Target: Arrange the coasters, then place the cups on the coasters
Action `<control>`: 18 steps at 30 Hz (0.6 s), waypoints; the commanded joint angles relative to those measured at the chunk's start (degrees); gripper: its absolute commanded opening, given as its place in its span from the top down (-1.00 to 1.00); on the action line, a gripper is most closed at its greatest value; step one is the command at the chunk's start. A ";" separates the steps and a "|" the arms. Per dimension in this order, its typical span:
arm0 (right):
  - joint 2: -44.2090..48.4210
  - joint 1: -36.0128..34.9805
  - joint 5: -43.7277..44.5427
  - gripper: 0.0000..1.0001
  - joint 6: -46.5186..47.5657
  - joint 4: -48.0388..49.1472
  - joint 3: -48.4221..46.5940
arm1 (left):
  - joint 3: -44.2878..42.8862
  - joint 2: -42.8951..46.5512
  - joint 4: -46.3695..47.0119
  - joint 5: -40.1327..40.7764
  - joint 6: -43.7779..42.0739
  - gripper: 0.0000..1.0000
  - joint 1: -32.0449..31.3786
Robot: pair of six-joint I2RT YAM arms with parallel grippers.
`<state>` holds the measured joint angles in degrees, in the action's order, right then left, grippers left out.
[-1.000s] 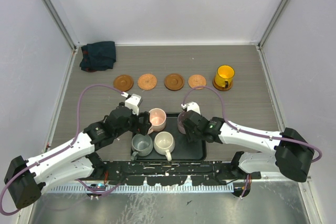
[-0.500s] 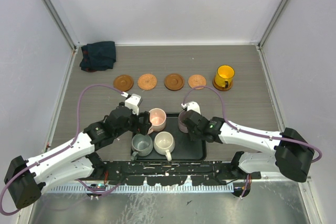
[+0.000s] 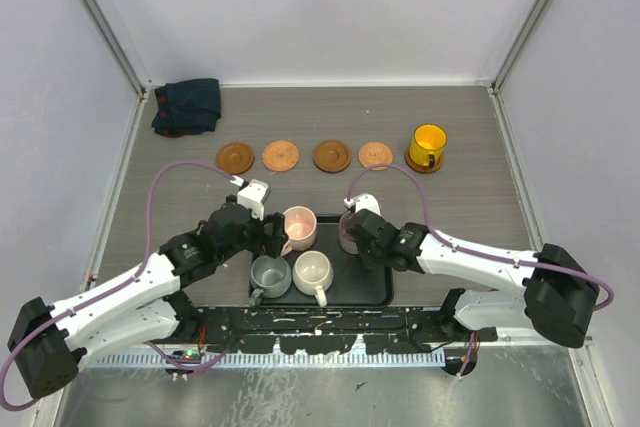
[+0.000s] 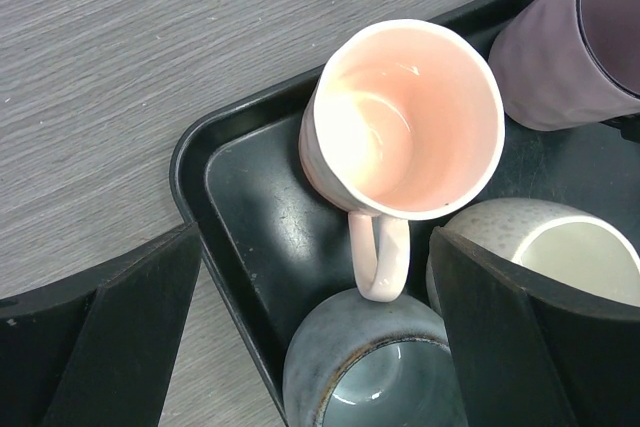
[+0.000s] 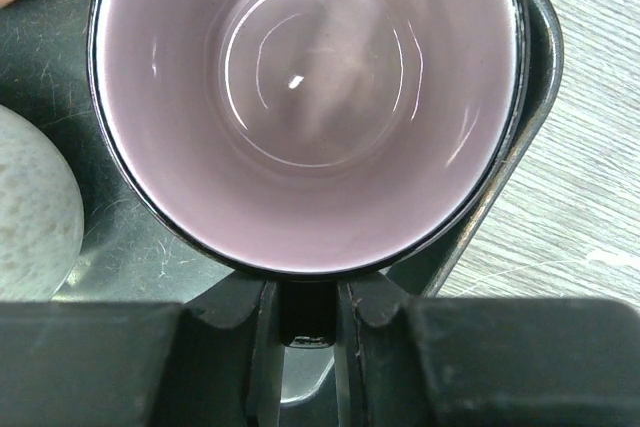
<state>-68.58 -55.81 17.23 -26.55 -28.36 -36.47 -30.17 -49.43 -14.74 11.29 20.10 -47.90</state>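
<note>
**Right fingers pinch the mauve cup's handle**

Top view: four coasters (image 3: 332,155) lie bare in a row, and the yellow cup (image 3: 428,144) stands on the fifth coaster (image 3: 413,164).

Left wrist: the left gripper (image 4: 315,337) gapes wide and empty-handed over the pink cup (image 4: 400,117), which stands in the black tray (image 4: 230,177).

Right wrist: the right gripper (image 5: 305,307) is clamped on the handle of the mauve cup (image 5: 300,97).

The pink cup (image 4: 405,122) stands in the black tray (image 4: 250,202), its handle pointing at the grey-green cup (image 4: 345,362).

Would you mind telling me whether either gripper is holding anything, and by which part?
The right gripper pinches the mauve cup by its handle. The left gripper is open by the pink cup, holding nothing.
</note>
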 commanded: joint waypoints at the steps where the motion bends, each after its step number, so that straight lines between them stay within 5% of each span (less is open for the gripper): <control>1: 2.61 -0.26 -0.65 0.98 1.14 1.70 -2.58 | -0.04 1.80 3.36 1.52 -0.01 -0.96 -0.12; 18: 5.38 -0.23 8.82 0.98 6.33 2.26 -8.87 | -0.76 1.94 3.16 2.20 -0.65 -0.96 -0.11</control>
<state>-65.06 -55.83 20.14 -22.79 -31.07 -40.80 -30.06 -47.92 -14.76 12.27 20.08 -47.90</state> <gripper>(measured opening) 0.257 0.980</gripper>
